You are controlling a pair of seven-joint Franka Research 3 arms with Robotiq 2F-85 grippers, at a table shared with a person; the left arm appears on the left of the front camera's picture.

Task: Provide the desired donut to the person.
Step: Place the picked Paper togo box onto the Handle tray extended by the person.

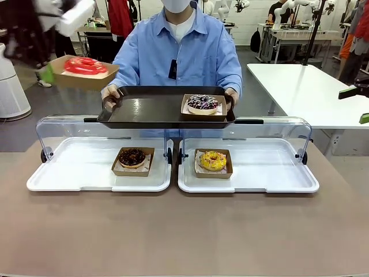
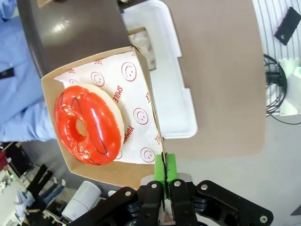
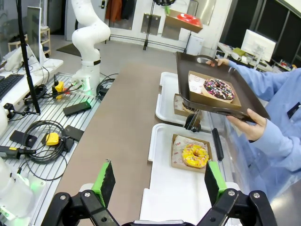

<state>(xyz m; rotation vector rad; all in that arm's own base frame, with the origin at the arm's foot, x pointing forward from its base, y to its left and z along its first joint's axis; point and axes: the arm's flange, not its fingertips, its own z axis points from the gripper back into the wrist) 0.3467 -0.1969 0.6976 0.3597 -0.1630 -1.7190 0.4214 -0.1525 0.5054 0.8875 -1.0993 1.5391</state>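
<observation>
My left gripper (image 1: 48, 73) is raised at the far left, shut on the edge of a cardboard box (image 2: 141, 175) holding a red-glazed donut (image 1: 84, 65) (image 2: 89, 123). The box hangs beside the person (image 1: 179, 52) in the light blue shirt. The person's hands hold a black tray (image 1: 144, 112) (image 3: 186, 70) with a chocolate sprinkled donut (image 1: 202, 103) (image 3: 218, 89) in its box. My right gripper (image 3: 160, 181) (image 1: 358, 105) stands open at the right side, holding nothing.
Two white trays (image 1: 75, 173) (image 1: 271, 173) with raised clear lids lie on the brown table. The left one holds a chocolate donut (image 1: 132, 157), the right one a yellow donut (image 1: 213, 160) (image 3: 195, 155). A white table (image 1: 305, 86) stands at the far right.
</observation>
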